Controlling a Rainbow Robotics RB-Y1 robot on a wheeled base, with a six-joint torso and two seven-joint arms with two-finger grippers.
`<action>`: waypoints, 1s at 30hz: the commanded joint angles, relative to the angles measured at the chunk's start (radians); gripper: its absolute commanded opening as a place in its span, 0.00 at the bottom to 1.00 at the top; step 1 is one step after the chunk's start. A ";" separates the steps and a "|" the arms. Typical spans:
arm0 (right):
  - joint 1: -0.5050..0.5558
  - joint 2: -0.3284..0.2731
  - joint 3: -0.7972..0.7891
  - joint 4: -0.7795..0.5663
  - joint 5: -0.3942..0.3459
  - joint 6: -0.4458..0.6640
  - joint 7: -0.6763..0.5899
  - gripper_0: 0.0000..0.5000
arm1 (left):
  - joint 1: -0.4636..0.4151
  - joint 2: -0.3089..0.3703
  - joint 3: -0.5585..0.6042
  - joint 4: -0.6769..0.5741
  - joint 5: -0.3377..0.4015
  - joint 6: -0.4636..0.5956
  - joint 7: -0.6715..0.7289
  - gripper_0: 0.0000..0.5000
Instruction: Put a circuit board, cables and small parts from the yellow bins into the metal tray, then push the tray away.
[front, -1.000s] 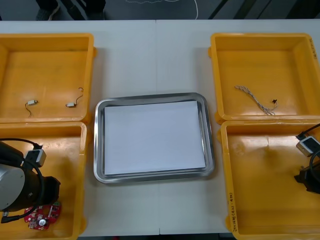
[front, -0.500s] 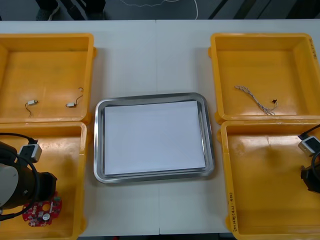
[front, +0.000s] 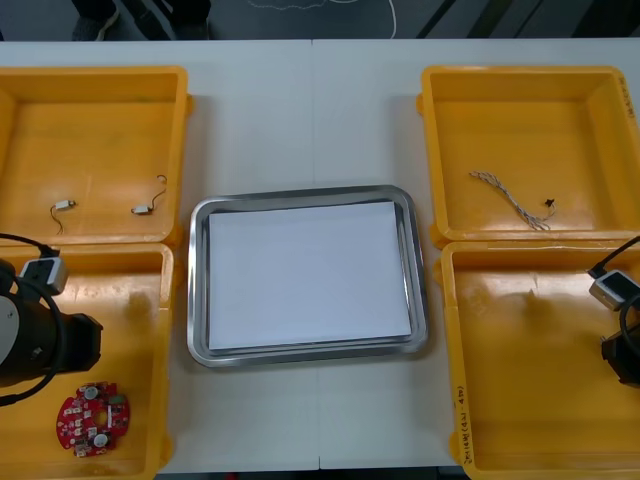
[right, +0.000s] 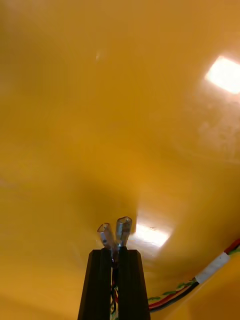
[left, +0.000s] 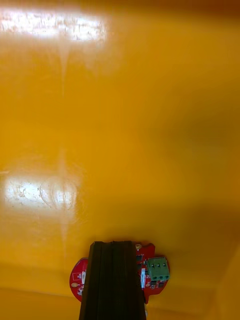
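While the tray (front: 198, 290) gleams, a bin (front: 520, 110) holds cable (front: 510, 197).

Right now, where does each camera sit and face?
Front view: above the arms, looking steeply down at shiny metal tray and yellow plastic bins; both arms at edges.
Left wrist view: on that wrist, facing bin floor; shut left claw, round red circuit board.
Right wrist view: likewise; right claw shut on metal-tipped cable.
Shared: front and left wrist show the board.
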 joint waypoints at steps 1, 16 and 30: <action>-0.046 -0.026 -0.040 -0.077 -0.024 0.083 -0.100 0.00 | -0.031 0.018 0.037 -0.010 0.023 0.010 0.038 0.04; -0.106 -0.026 0.037 -0.227 -0.073 0.209 -0.371 0.00 | -0.020 0.018 0.046 -0.018 0.088 0.083 0.170 1.00; -0.134 -0.026 0.236 -0.301 -0.024 0.148 -0.615 0.00 | 0.070 0.018 -0.021 -0.013 0.020 -0.015 0.137 1.00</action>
